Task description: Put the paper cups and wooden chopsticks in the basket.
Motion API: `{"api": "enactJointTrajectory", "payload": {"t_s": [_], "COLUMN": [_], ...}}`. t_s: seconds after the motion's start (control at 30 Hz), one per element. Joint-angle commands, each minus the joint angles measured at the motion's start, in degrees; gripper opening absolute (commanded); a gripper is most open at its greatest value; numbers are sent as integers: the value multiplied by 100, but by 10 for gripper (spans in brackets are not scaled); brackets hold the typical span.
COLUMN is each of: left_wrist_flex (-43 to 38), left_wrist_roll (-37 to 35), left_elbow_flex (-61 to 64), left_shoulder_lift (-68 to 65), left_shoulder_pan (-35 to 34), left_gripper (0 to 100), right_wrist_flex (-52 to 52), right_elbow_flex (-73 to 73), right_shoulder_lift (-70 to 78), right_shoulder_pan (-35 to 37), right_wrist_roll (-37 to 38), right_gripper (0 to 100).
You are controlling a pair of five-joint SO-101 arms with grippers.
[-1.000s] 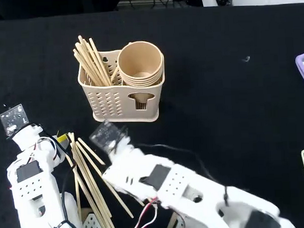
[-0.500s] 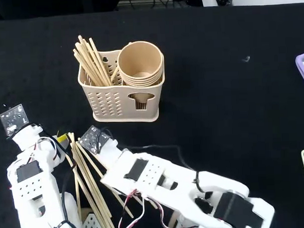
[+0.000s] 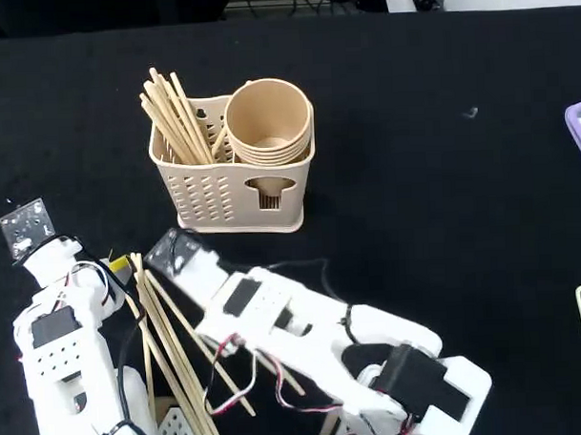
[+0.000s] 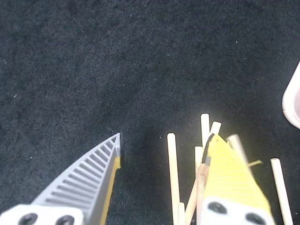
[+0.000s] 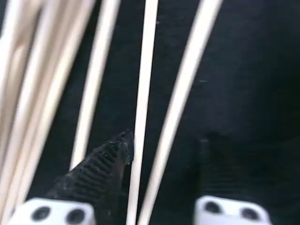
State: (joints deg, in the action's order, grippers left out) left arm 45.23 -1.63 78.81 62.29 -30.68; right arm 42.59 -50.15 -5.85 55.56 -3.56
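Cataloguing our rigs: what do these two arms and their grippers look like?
The left arm and right arm are white plastic with perforated plates, black motor blocks and red, black and white wires. The left gripper has a grey ribbed finger and a yellow ribbed finger; the right gripper has a black ribbed finger.

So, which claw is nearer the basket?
Right. The right claw hangs over the loose chopsticks, in front of the basket; the left claw is farther off, at their tips.
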Motion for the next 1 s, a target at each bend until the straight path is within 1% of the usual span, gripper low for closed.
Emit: {"api": "enactJointTrajectory", "payload": {"t_s": [0.0, 0.07, 0.17, 0.3, 0.4, 0.6, 0.8, 0.97], "left_wrist_flex": [-79, -79, -79, -79, -79, -79, -79, -88], "left_wrist_roll": [0, 0, 0, 0, 0, 0, 0, -9], "left_elbow_flex": [-57, -57, -66, -66, -66, -66, -75, -75], "left_shoulder_lift": [79, 79, 79, 79, 79, 79, 79, 79], "left_shoulder_pan": [4, 4, 4, 4, 4, 4, 4, 4], "left_gripper": [292, 292, 292, 292, 292, 292, 292, 292], "right_wrist_flex": [149, 246, 457, 1055, 1433, 1266, 1310, 1275], "right_elbow_flex": [171, 180, 189, 163, 22, -514, -655, -462], "right_shoulder_lift": [66, 66, -31, -637, -1262, -2176, -2949, -4277], "right_shoulder_pan": [-404, -624, -853, -923, -923, -914, -914, -879], "right_wrist_roll": [70, 70, 141, 712, 967, 1073, 1073, 1073], "right_gripper": [34, 8, 10, 10, 10, 10, 10, 10]}}
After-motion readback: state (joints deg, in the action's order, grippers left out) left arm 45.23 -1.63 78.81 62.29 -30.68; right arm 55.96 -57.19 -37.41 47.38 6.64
